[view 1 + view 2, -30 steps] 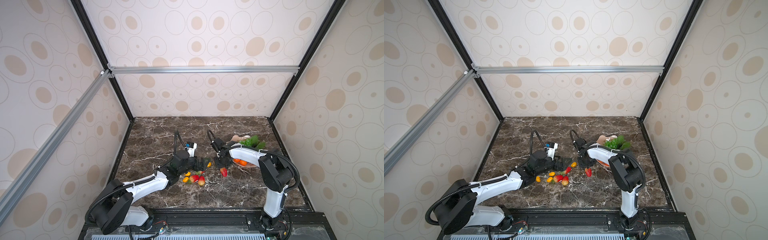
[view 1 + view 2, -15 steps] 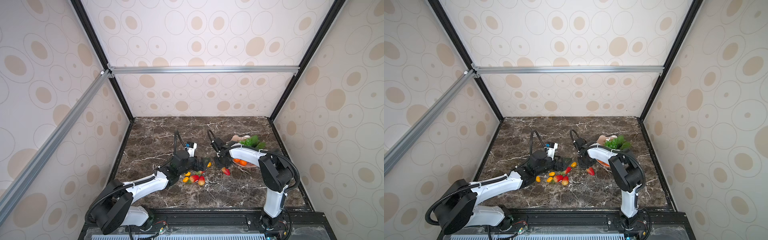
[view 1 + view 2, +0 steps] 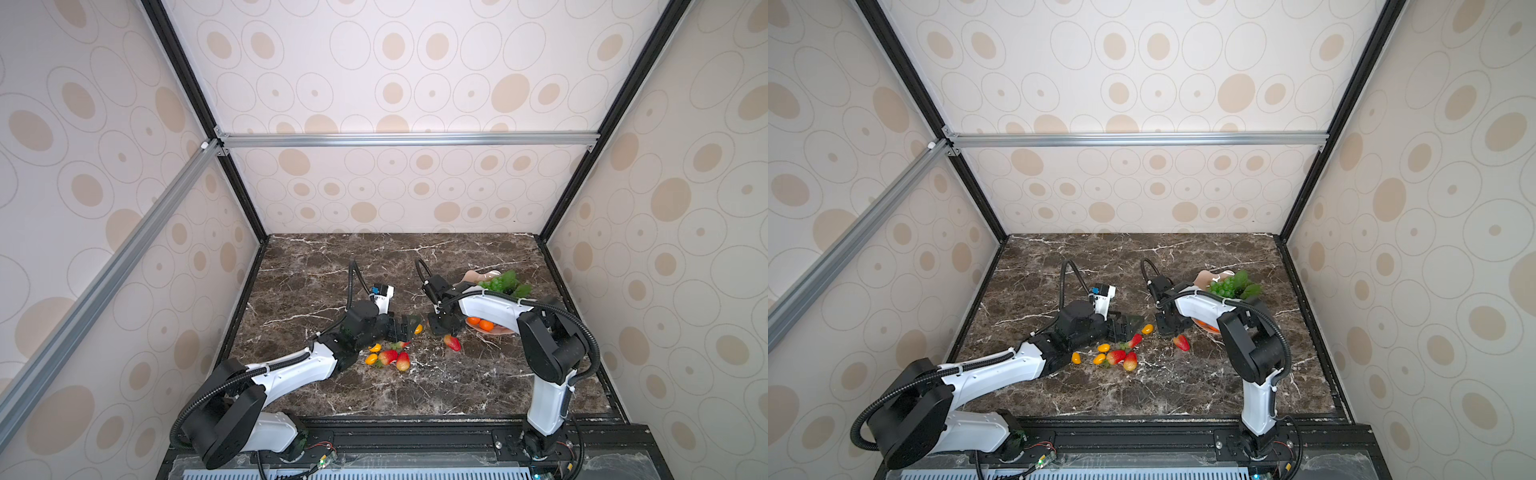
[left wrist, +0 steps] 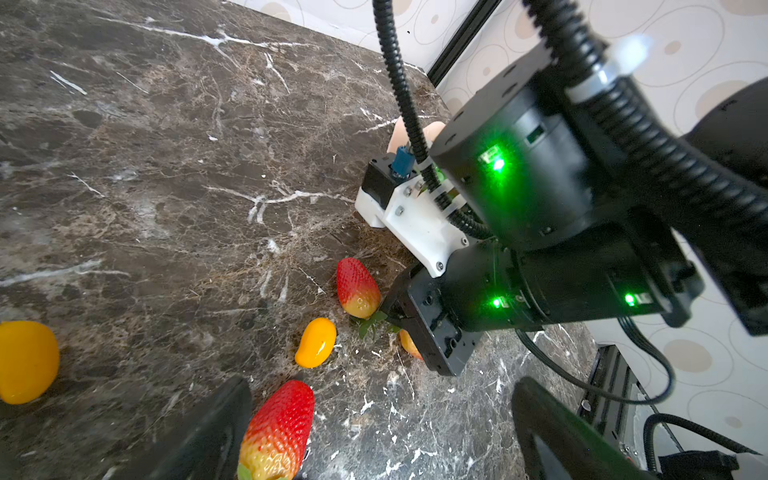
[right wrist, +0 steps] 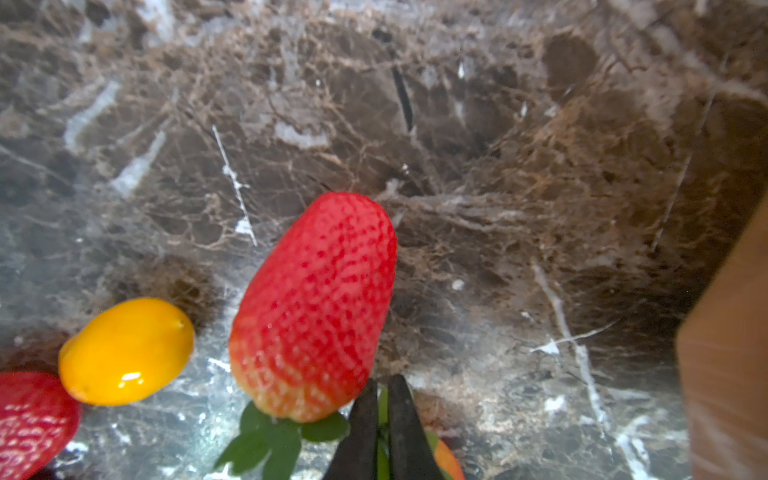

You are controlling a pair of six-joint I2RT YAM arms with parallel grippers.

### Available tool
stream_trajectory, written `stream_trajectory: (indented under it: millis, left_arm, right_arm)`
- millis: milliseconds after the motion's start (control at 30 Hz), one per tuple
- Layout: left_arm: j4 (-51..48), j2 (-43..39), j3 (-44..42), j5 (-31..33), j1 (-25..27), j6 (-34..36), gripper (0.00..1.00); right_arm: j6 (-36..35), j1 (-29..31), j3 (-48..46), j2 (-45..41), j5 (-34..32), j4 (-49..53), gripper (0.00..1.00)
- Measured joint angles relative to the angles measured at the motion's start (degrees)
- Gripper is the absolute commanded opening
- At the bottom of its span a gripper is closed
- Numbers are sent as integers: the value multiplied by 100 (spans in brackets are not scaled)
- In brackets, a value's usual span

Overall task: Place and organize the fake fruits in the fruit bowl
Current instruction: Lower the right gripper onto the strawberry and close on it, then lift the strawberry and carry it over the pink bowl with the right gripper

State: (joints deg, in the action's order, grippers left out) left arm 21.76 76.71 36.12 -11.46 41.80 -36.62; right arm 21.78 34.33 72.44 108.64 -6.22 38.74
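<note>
Near the right edge of the marble table (image 3: 374,257), you see the fruit bowl (image 3: 478,275) half hidden under the right arm (image 3: 490,307). The left gripper (image 4: 380,392) stands wide apart. Only the right wrist view shows the right gripper (image 5: 381,384) pinched on the leaf (image 5: 382,409) of the strawberry (image 5: 311,307).

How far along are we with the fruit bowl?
Done: a green grape bunch and oranges sit in the fruit bowl. In hand: the right gripper is shut on the leaves of a strawberry. Left: other strawberries and yellow oval fruits lie loose on the table by the open left gripper.
</note>
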Motion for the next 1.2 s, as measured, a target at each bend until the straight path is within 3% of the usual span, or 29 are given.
stream_trajectory:
  millis: [433, 867, 1200]
  left_arm:
    - [4, 0, 0, -33, 0, -2, 99]
    - [48, 391, 284, -160, 157, 31, 99]
    - [146, 828, 748, -149, 264, 50, 99]
  right_arm:
    - [4, -28, -17, -208, -7, 13, 3]
    - [4, -72, -166, -1222, -212, 243, 2]
    - [-11, -470, -173, -1860, -437, 330, 1]
